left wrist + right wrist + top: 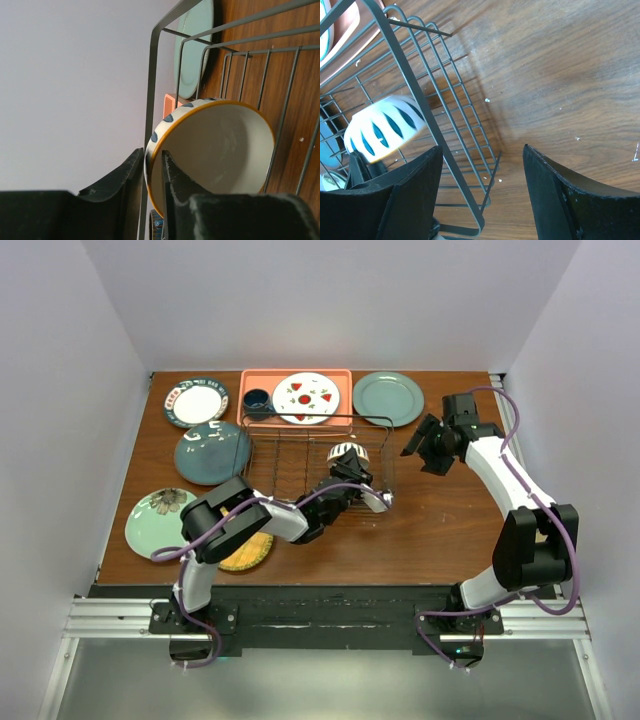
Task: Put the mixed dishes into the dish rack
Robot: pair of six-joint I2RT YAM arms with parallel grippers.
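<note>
One dish racked: the bowl (347, 453), cream inside with an orange rim and dark blue marks on its outer wall, sits inside the dish rack (285, 455), toward the rack's right half.
Four of the plates outstanding: the white dark-green-rimmed plate (196, 402), the dark teal plate (210, 453), the pale green flower-marked plate (155, 525) and the yellow woven-pattern plate (250, 555) lie flat on the table (440, 530), all to the left of the rack; the yellow one is partly hidden under the left arm.
Progress, as judged: early, with one small dish placed and every plate yet to be loaded; a second bowl cannot be picked out with certainty.
Bowl attitude: tipped up on its side, so the rim stands steeply instead of lying level.
Bowl facing: the mouth turns toward the near edge and the left wrist camera, and the marked outer wall turns up and away.
Bowl axis: being round, it has no true long axis; its centre axis runs close to level, roughly front to back across the rack.
Left gripper (151, 155): its fingers straddle the bowl's rim, one on the outer wall and one inside; whether they clamp it or have slackened cannot be told.
Right gripper (481, 147): fingers spread wide with nothing between them, over bare table just beside the rack's right side.
</note>
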